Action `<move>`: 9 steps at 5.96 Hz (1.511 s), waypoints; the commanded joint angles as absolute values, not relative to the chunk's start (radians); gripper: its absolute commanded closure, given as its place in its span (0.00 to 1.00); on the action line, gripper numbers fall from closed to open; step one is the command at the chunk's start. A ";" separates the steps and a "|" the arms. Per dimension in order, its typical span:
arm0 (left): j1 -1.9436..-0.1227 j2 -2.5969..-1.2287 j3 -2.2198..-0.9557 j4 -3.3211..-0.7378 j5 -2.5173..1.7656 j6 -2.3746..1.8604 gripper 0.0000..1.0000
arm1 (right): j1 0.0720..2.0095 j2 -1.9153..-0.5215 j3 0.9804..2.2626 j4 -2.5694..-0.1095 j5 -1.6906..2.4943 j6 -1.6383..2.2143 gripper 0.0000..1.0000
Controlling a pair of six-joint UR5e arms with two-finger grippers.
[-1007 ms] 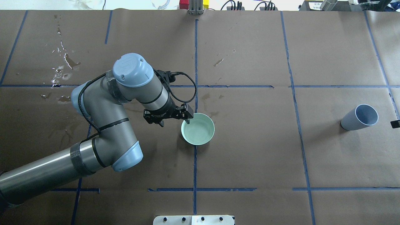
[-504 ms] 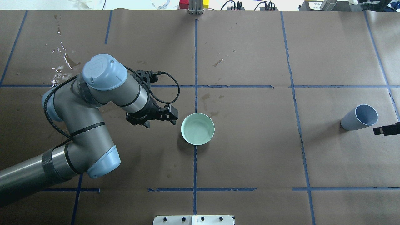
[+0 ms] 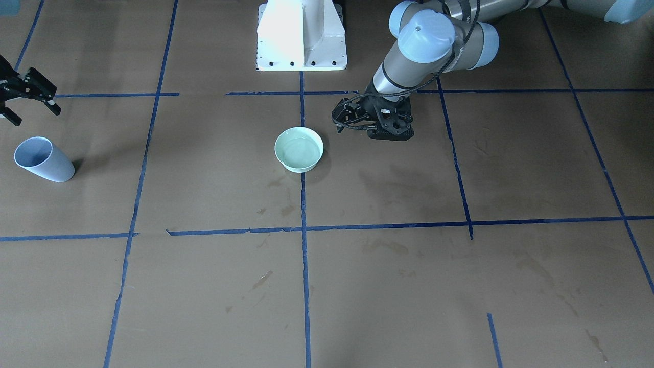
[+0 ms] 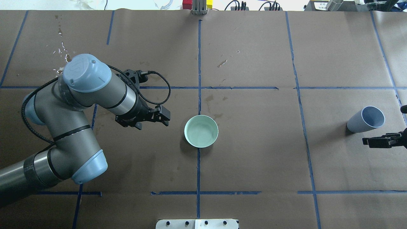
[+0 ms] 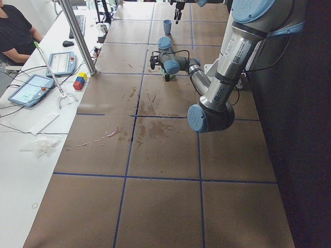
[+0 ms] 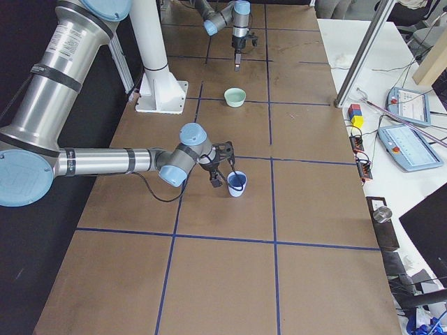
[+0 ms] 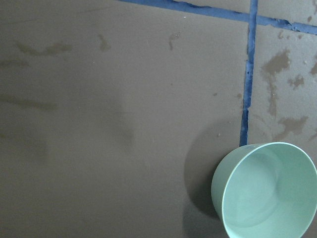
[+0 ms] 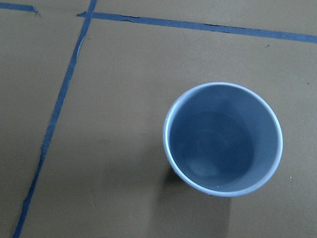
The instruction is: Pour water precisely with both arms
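Note:
A mint-green bowl [image 4: 201,131] stands at the table's middle, and it [image 3: 299,151] looks empty. It also shows in the left wrist view [image 7: 267,191]. My left gripper [image 4: 162,117] hangs open and empty a short way to the left of the bowl, not touching it. A pale blue cup [image 4: 365,120] stands upright at the far right, and the right wrist view looks down into it [image 8: 223,139]. My right gripper [image 3: 33,115] is open and empty, just beside the cup on the robot's side.
The table is covered with brown paper marked by a blue tape grid. Wet spill spots [image 4: 63,60] lie at the far left. The white pedestal base [image 3: 301,36] stands at the near edge. Coloured blocks [image 4: 197,4], tablets [image 6: 408,143] and a seated person [image 5: 15,31] are past the far edge.
My left gripper has moved away from the bowl's rim and drawn back to the left. My right gripper has come in from the right edge, nearer the cup.

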State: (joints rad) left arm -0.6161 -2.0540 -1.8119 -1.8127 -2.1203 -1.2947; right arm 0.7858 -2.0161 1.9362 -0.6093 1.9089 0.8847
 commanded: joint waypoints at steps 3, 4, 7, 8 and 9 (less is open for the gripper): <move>-0.650 -2.005 -1.850 -1.807 -2.120 -1.295 0.00 | 0.561 -2.080 1.899 -0.500 1.555 1.064 0.00; -0.656 -1.996 -1.864 -1.807 -2.120 -1.296 0.00 | 0.504 -2.086 1.893 -0.488 1.473 1.103 0.00; -0.666 -1.993 -1.881 -1.807 -2.093 -1.327 0.00 | 0.379 -2.106 1.772 -0.316 1.196 1.155 0.07; -0.666 -1.988 -1.891 -1.807 -2.085 -1.344 0.00 | 0.364 -2.105 1.770 -0.316 1.149 1.178 0.01; -0.666 -1.987 -1.897 -1.807 -2.085 -1.344 0.00 | 0.324 -2.100 1.763 -0.316 1.062 1.213 0.01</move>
